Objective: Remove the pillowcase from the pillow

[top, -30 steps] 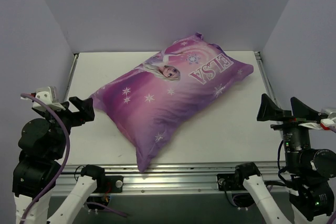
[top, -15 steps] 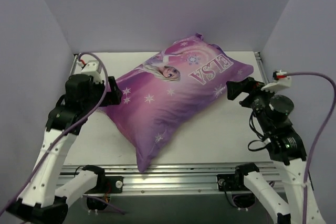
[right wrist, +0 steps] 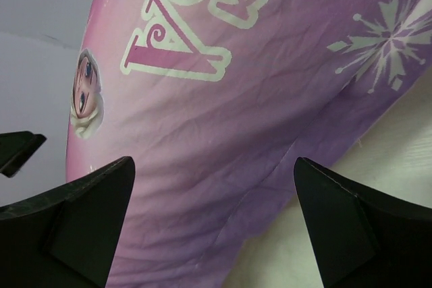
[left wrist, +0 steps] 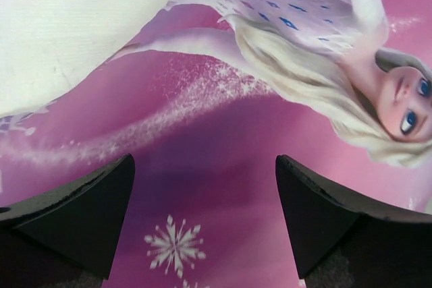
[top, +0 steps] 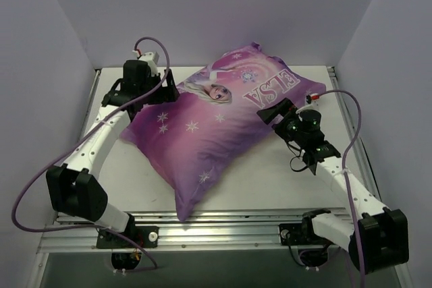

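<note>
The purple-pink pillowcase (top: 216,126) with the blonde girl and "ELSA" lies diagonally on the white table, filled out. The pillow is hidden inside it. My left gripper (top: 169,90) is open and empty just above the case's far-left part, beside the girl's picture. In the left wrist view the open jaws (left wrist: 204,166) frame purple fabric (left wrist: 270,99) with a snowflake. My right gripper (top: 272,109) is open and empty at the case's right side, near the "ELSA" lettering. In the right wrist view its jaws (right wrist: 214,166) straddle the case's seamed edge (right wrist: 202,99).
The white table (top: 290,166) shows bare to the right of and in front of the pillowcase. Pale walls close in the left, back and right. A metal rail (top: 236,220) runs along the near edge. Cables loop from both arms.
Both arms have swung from the table's near corners forward and inward. The left gripper now hangs over the case's far-left part, the right at its right edge. The pillowcase has not moved.
</note>
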`<state>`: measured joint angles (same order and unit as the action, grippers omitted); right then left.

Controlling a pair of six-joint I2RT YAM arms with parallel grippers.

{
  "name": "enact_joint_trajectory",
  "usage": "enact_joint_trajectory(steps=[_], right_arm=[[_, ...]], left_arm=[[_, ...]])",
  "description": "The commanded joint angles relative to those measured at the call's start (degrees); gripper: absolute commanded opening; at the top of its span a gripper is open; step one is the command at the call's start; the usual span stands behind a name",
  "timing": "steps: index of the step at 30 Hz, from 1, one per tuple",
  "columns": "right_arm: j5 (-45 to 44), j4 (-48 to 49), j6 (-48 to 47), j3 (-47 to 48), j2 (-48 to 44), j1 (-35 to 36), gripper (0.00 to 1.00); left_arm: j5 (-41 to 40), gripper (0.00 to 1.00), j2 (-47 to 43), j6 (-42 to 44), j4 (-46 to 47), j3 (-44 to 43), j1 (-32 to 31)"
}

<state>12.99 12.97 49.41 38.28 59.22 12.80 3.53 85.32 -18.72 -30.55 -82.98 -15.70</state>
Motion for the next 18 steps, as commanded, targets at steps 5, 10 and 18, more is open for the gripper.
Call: enact_joint_trajectory(steps=[5, 10, 18], right_arm=[[1.3, 21.6, 4.6, -3.8, 9.9, 1.4, 1.00], [1.6, 29.5, 3.7, -4.3, 17.6, 4.6, 1.00], [8.2, 42.3, 3.2, -3.9, 28.1, 7.2, 0.57]], left_arm=[[1.8, 0.94, 4.6, -5.6, 10.9, 9.1, -2.7], [1.7, 0.94, 4.6, -9.7, 14.5, 19.2, -5.7], [1.1, 0.94, 3.4, -14.8, 18.1, 28.6, -16.5]])
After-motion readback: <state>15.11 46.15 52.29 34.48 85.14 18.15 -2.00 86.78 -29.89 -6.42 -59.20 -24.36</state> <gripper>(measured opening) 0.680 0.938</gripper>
